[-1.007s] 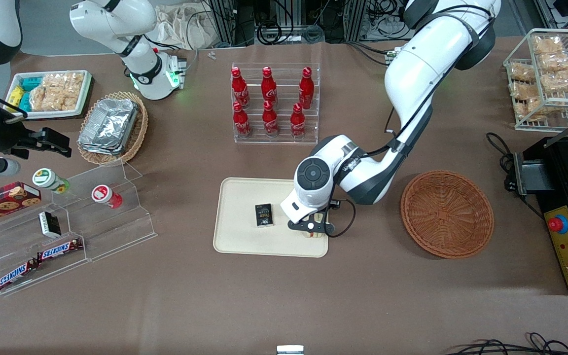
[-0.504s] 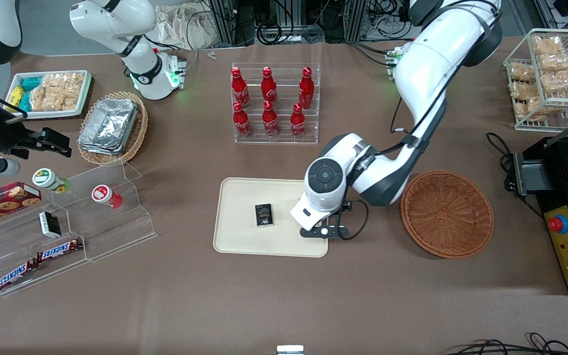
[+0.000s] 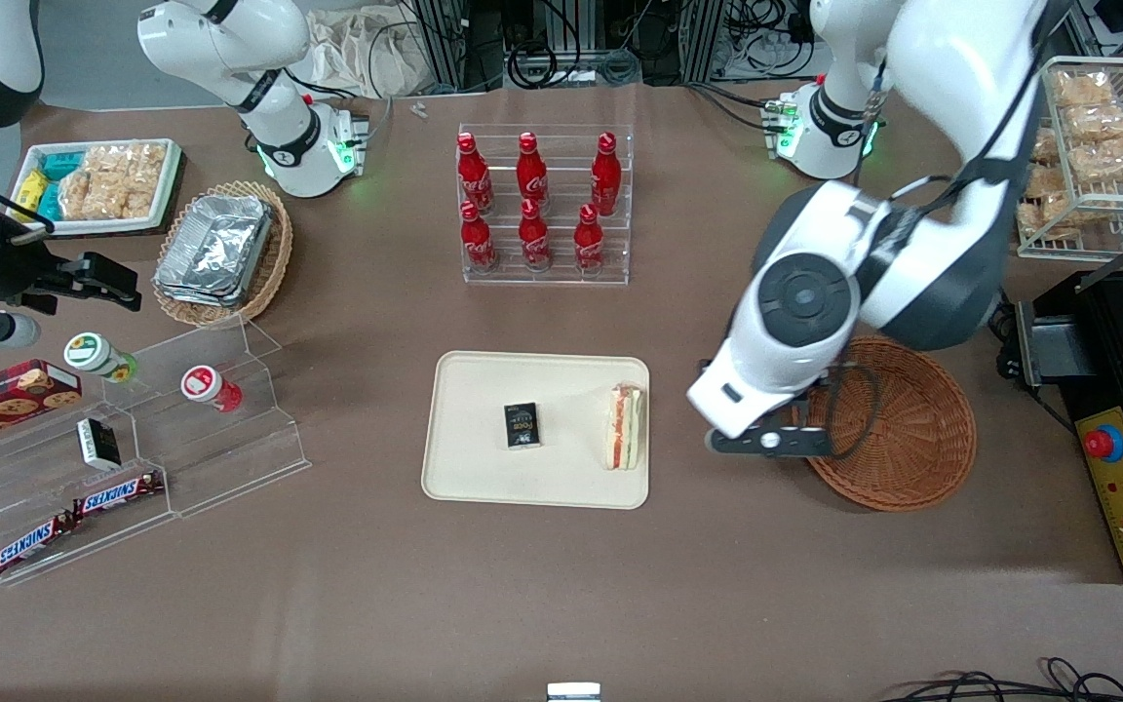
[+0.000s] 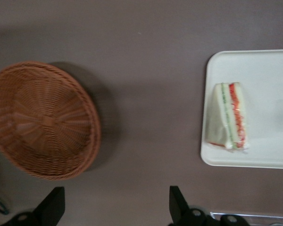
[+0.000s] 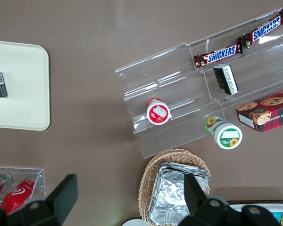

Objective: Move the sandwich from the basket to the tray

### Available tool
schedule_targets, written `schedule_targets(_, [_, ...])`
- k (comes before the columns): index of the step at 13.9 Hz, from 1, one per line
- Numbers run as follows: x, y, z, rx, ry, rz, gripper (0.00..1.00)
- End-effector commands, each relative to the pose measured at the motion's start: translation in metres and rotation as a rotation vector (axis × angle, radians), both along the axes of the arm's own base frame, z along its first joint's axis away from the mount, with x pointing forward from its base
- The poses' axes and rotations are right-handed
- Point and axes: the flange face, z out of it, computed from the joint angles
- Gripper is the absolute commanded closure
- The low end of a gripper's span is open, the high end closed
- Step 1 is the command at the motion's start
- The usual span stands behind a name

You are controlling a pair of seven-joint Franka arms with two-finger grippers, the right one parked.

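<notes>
We see the sandwich [image 3: 625,426] resting on the tray [image 3: 472,468], task apparently complete; our pincer [image 4: 114,207], open wide and empty, hovers near the wicker basket [image 3: 898,429].

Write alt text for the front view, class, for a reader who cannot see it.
A wrapped sandwich lies on a cream tray beside a small black box. The open gripper hangs between the tray and an empty wicker basket.
</notes>
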Motion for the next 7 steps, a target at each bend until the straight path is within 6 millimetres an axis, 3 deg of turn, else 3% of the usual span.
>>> schedule_targets(1, [-0.014,0.043,0.039,0.037,0.025,0.035,0.01])
schedule_targets(2, [-0.013,0.065,0.047,0.046,0.035,0.065,0.01])
schedule_targets(5, [-0.019,0.081,0.062,0.064,0.024,0.057,0.01])
schedule_targets(7, [-0.011,0.109,0.064,0.067,0.032,0.031,0.01])
